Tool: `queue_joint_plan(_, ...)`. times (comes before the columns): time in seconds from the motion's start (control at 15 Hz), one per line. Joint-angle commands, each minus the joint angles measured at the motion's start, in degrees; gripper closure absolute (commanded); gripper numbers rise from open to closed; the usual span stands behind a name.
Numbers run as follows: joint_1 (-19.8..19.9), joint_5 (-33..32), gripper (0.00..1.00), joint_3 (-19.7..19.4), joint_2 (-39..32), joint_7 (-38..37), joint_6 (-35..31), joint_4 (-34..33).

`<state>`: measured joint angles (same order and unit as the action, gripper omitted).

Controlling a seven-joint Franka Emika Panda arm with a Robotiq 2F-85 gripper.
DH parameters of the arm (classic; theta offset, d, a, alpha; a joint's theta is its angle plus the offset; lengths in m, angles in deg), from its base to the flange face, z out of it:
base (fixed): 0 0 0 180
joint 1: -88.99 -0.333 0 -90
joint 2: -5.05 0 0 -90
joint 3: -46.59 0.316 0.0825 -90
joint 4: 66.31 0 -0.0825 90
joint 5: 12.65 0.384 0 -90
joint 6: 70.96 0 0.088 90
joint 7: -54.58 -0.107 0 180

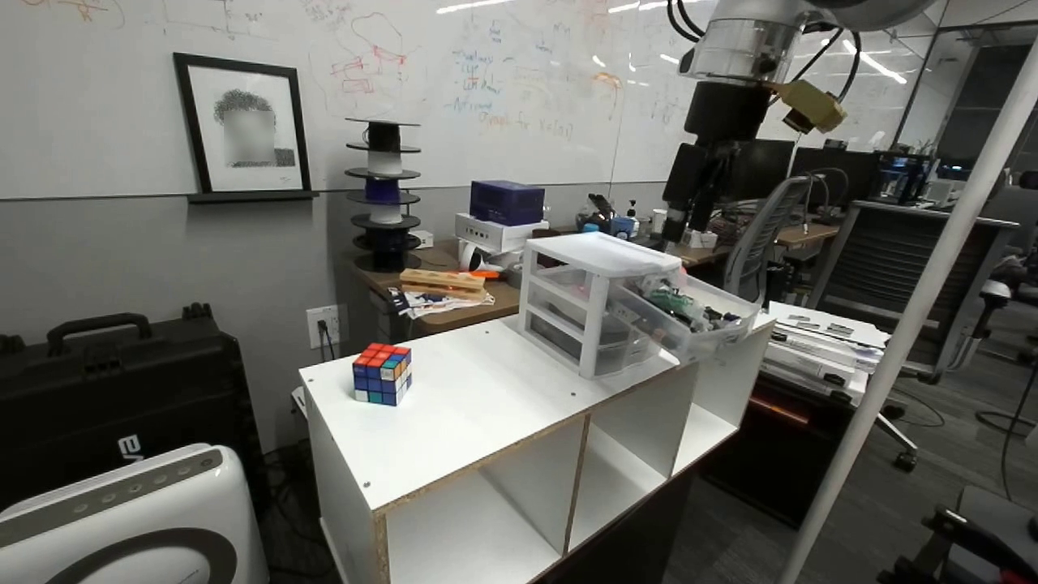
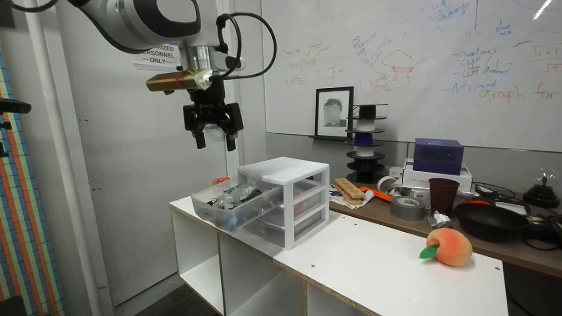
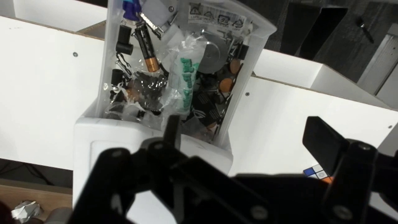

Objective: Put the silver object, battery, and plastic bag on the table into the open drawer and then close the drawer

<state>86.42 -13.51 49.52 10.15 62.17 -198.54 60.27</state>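
From where I'm standing, the gripper (image 2: 215, 144) is hanging spread wide and empty, higher than the pulled-out drawer (image 2: 260, 208). A copper-topped battery (image 3: 146, 46), clear plastic bag (image 3: 186, 84) and silvery disc (image 3: 214, 55) are lying inside. Its length is running out from the white frame (image 2: 288, 204), so closing is probably calling for an inward push on the front panel (image 2: 211, 214), down below

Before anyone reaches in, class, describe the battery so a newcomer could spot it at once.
On the white tabletop stands a drawer unit with one drawer pulled open. Inside, in the wrist view, the battery lies left of the plastic bag showing green. Unlike the plain black cylinder beside it, it has one coppery end.
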Motion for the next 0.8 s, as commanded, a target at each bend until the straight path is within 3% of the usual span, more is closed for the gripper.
queue_joint_plan(0.0, -1.37, 0.35, 0.00, 0.96, 6.00, -1.34, 4.96, 3.35)
queue_joint_plan(0.27, -2.53, -1.47, 0.00, 2.56, 11.02, -4.56, 6.94, 8.97)
queue_joint_plan(0.73, -1.89, -5.58, 0.00, 5.61, 16.93, -16.01, 3.99, 19.93)
